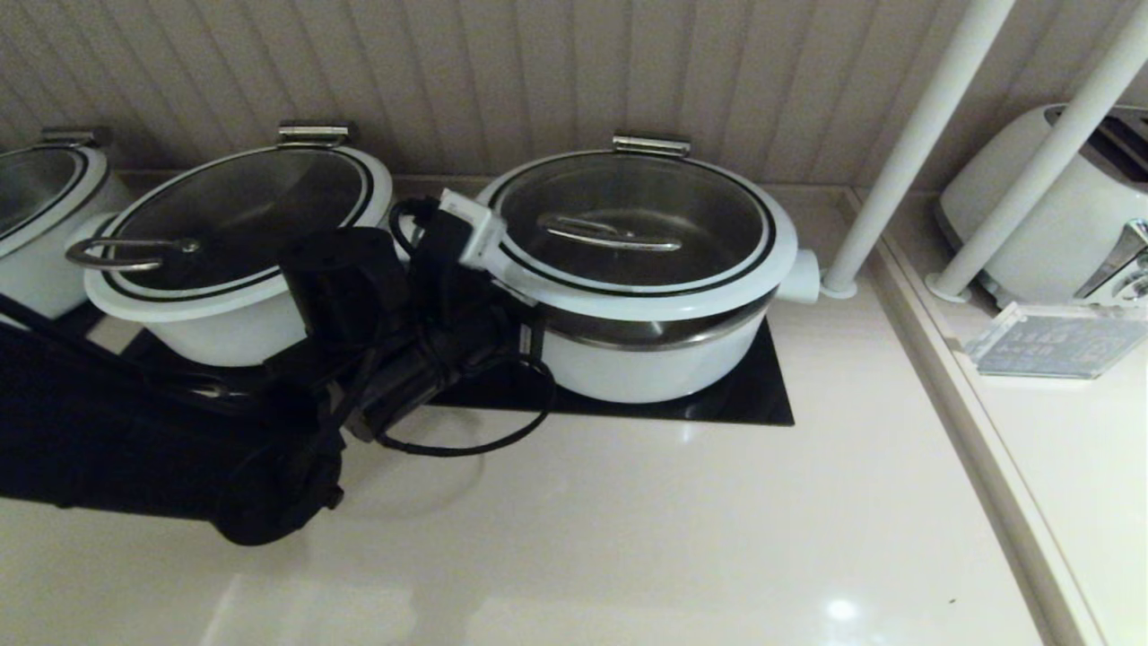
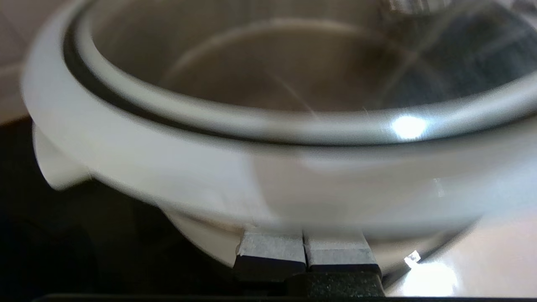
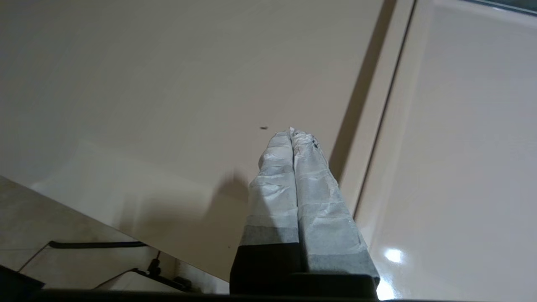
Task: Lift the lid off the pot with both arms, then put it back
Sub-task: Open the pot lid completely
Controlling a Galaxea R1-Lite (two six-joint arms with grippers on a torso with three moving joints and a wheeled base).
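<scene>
The glass lid (image 1: 632,224) with white rim and flat steel bar handle (image 1: 610,235) lies over the white pot (image 1: 655,372). A steel band of the pot shows under the lid's front rim. My left gripper (image 1: 525,309) is at the pot's left side, low against the lid's rim. In the left wrist view its fingers (image 2: 305,241) are pressed together and their tips run under the lid's white rim (image 2: 209,167). My right gripper (image 3: 291,132) is shut and empty over bare countertop, and it is out of the head view.
Another white pot with a loop-handled lid (image 1: 233,215) stands behind my left arm, and a third pot (image 1: 36,197) is at the far left. The pots stand on a black cooktop (image 1: 758,399). White poles (image 1: 906,152), a toaster (image 1: 1058,206) and a clear stand (image 1: 1049,341) are at the right.
</scene>
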